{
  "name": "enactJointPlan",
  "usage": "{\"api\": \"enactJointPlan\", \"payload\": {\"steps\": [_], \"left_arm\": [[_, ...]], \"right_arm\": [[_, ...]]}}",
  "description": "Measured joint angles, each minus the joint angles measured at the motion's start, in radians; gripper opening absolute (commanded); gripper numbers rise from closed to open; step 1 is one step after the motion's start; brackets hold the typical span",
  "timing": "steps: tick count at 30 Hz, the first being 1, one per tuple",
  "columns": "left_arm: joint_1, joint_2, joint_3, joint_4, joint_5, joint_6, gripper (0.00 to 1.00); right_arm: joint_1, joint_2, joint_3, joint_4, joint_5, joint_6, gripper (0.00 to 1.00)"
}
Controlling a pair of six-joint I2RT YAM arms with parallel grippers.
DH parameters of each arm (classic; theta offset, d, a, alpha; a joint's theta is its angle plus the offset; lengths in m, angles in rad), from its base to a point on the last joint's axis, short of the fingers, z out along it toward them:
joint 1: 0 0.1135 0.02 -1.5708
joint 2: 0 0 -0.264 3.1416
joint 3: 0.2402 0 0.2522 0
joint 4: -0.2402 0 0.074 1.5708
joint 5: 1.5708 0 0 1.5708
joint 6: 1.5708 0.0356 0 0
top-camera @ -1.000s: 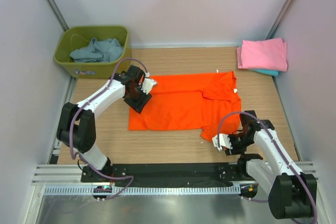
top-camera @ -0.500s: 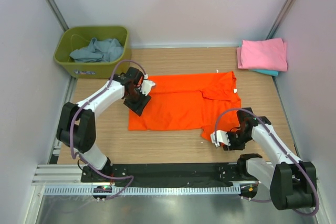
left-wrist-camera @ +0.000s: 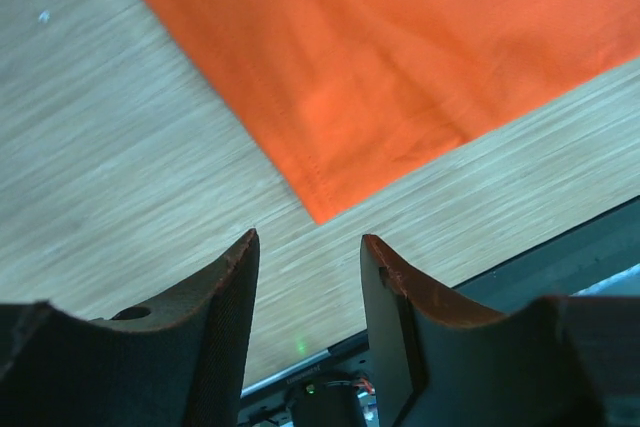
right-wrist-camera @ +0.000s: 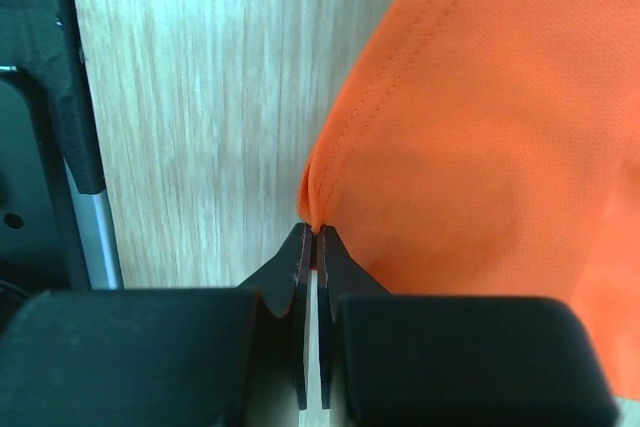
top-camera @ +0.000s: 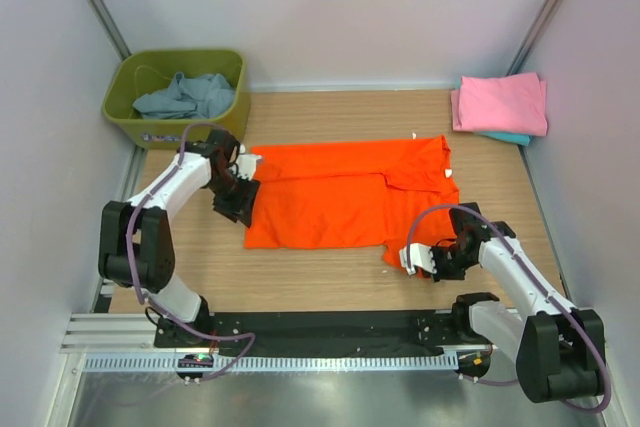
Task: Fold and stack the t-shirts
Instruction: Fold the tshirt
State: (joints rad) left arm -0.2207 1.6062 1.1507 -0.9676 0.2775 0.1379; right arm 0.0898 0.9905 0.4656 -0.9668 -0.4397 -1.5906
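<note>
One bright orange cotton t-shirt (top-camera: 340, 197) lies spread mid-frame on the wooden worktop (top-camera: 300, 272), long axis left to right; the right claw (right-wrist-camera: 310, 232) is pinched tight on its lower-right hem corner; the left claw (left-wrist-camera: 305, 247) gapes empty, the lower-left corner just ahead of its tips.

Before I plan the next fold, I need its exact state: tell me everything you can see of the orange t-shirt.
The orange t-shirt is bright, plain, fine-knit cloth with stitched hems. It is spread mostly flat across the middle of the wooden table, with one flap folded over at its far right. The right gripper is shut on the hem at its near-right corner, pinching it into a small fold. The left gripper is open just short of a left corner, not touching.
</note>
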Motion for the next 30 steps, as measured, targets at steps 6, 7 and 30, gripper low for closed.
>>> {"api": "enactJointPlan", "payload": {"steps": [6,7,30], "left_arm": [[0.06,0.064,0.0,-0.037,0.043,0.002,0.43],[0.06,0.081,0.0,-0.044,0.051,0.005,0.43],[0.064,0.307,0.039,-0.126,0.123,0.068,0.38]], "right_arm": [[0.002,-0.016,0.0,0.009,0.011,0.02,0.01],[0.003,-0.016,0.0,0.011,0.014,0.024,0.02],[0.08,-0.024,0.002,0.06,0.057,0.148,0.01]]}}
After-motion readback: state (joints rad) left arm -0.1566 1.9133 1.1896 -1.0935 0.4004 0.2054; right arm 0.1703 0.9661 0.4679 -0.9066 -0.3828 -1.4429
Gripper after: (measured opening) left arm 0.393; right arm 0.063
